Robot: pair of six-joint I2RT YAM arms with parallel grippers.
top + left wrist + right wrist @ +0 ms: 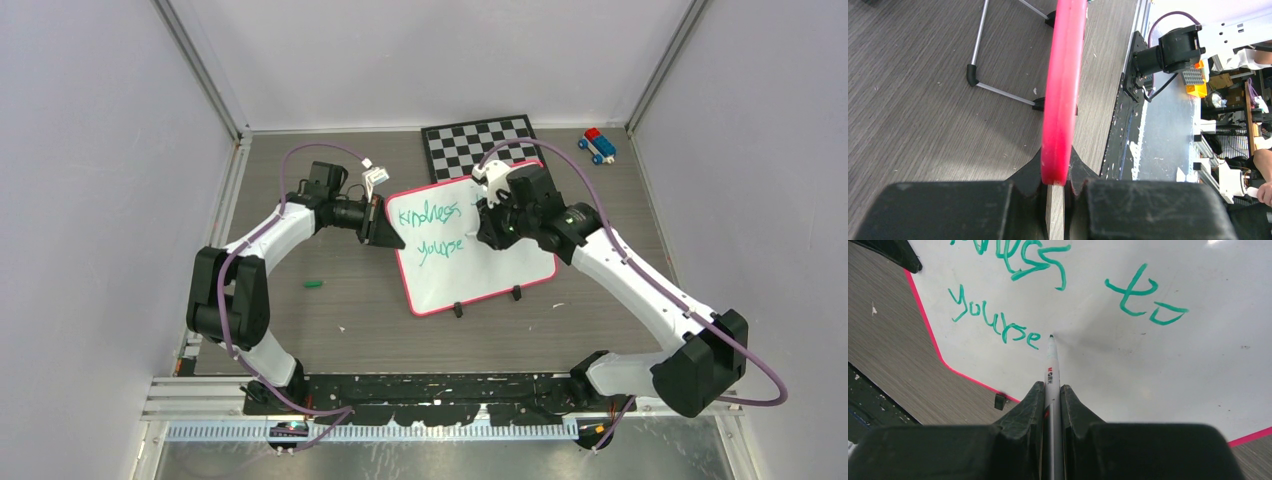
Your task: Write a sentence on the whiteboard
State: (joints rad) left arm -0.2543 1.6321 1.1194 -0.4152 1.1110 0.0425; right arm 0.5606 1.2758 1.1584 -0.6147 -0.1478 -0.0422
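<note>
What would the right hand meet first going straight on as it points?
The right hand has its marker leading: the tip sits at, or nearly at, the whiteboard, just past the sentence.
</note>
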